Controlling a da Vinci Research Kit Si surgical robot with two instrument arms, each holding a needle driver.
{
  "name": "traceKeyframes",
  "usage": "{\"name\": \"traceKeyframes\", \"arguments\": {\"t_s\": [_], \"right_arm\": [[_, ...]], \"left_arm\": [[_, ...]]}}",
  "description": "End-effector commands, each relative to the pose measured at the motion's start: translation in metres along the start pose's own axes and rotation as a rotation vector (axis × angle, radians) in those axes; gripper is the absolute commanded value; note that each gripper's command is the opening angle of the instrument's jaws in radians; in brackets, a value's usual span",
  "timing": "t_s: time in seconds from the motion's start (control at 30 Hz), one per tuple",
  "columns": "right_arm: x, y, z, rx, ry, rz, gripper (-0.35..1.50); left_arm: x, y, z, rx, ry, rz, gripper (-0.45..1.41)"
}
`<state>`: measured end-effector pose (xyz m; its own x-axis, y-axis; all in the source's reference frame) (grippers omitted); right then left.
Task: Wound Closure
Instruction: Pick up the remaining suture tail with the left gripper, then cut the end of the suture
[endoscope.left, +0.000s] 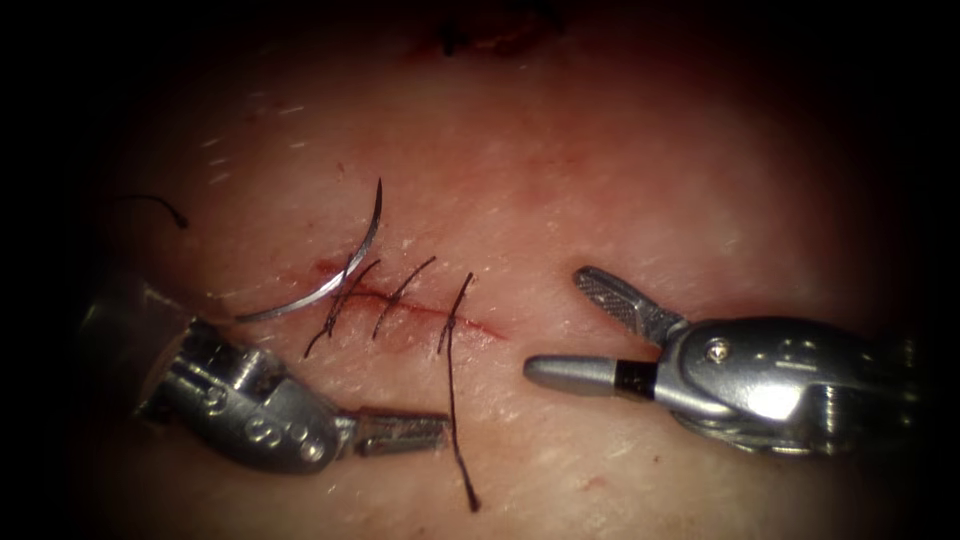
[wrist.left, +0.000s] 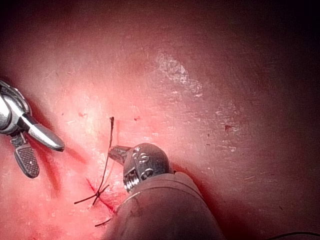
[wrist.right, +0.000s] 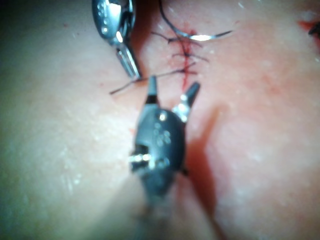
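Right tool (endoscope.left: 580, 325) is held just above the tissue (endoscope.left: 620, 180) to the right of the cut (endoscope.left: 420, 310), jaws spread wide and holding nothing; the right wrist view is showing the same fork of two jaws, tips apart, just short of the stitch line. Left tool (endoscope.left: 405, 432) is lying low on the near side of the cut, jaws pressed together as far as can be judged, with nothing visibly between them; a long thread tail (endoscope.left: 455, 400) is running down just beside its tip, and contact cannot be confirmed.

Curved needle (endoscope.left: 330, 270) is lying free on the tissue surface at the left end of the cut, arc open toward the far-left, held by neither tool and not buried in the tissue. Three stitches (endoscope.left: 395, 300) are crossing the cut, dark thread standing out against red fluid (endoscope.left: 325, 268) along the line. A short cut end of thread (endoscope.left: 160, 205) is resting well apart toward the left edge of the tissue.

Judgement: with the needle loose, whichever tool is taking it up should be gripping the body of the curve rather than the point or the swaged end, and approaching flat so the tips are not dragging across the finished stitches. Keeping the long tail clear of the jaws matters too.
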<state>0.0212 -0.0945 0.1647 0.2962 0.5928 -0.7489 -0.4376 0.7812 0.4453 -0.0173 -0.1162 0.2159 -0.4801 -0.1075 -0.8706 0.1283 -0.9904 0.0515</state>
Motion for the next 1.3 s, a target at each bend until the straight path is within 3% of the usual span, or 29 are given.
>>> {"name": "traceKeyframes", "arguments": {"t_s": [0.03, 0.07, 0.1, 0.13, 0.2, 0.33, 0.87, 1.0, 1.07, 1.1, 1.2, 1.3], "right_arm": [[-0.0004, -0.0014, 0.0004, 0.005, 0.000, 0.006, 1.34], [-0.0005, -0.0014, 0.0004, 0.006, 0.000, 0.006, 1.34], [-0.0005, -0.0014, 0.0003, 0.006, 0.000, 0.006, 1.34], [-0.0005, -0.0014, 0.0003, 0.006, 0.000, 0.006, 1.34], [-0.0005, -0.0014, 0.0004, 0.006, 0.000, 0.006, 1.34], [-0.0005, -0.0014, 0.0004, 0.006, 0.000, 0.006, 1.34], [-0.0006, -0.0015, 0.0004, 0.007, 0.000, 0.004, 1.34], [-0.0006, -0.0016, 0.0004, 0.007, -0.003, 0.005, 1.34], [-0.0006, -0.0016, 0.0004, 0.007, -0.003, 0.005, 1.34], [-0.0006, -0.0016, 0.0004, 0.013, -0.003, 0.005, 1.30], [-0.0005, -0.0018, 0.0005, 0.071, 0.002, 0.004, 1.24], [-0.0001, -0.0021, 0.0015, 0.120, -0.044, -0.137, 1.30]], "left_arm": [[0.0009, 0.0013, 0.0009, 0.000, 0.009, -0.007, -0.45], [0.0008, 0.0014, 0.0008, 0.001, 0.007, -0.006, -0.13], [0.0008, 0.0015, 0.0007, 0.018, -0.011, -0.007, 0.44], [0.0008, 0.0015, 0.0007, 0.018, -0.011, -0.007, 0.44], [0.0012, 0.0020, 0.0008, 0.023, -0.017, -0.009, 0.69], [0.0015, 0.0023, 0.0011, 0.025, -0.022, -0.011, 0.73], [0.0015, 0.0016, 0.0028, 0.028, -0.031, -0.013, 0.69], [0.0015, 0.0018, 0.0032, 0.023, -0.024, -0.012, 0.59], [0.0017, 0.0021, 0.0033, 0.009, -0.009, -0.004, 0.09], [0.0018, 0.0025, 0.0030, -0.024, 0.022, 0.000, -0.45], [0.0018, 0.0028, 0.0023, -0.030, 0.061, 0.010, -0.45], [0.0013, 0.0024, 0.0009, 0.011, 0.086, -0.062, -0.45]]}}
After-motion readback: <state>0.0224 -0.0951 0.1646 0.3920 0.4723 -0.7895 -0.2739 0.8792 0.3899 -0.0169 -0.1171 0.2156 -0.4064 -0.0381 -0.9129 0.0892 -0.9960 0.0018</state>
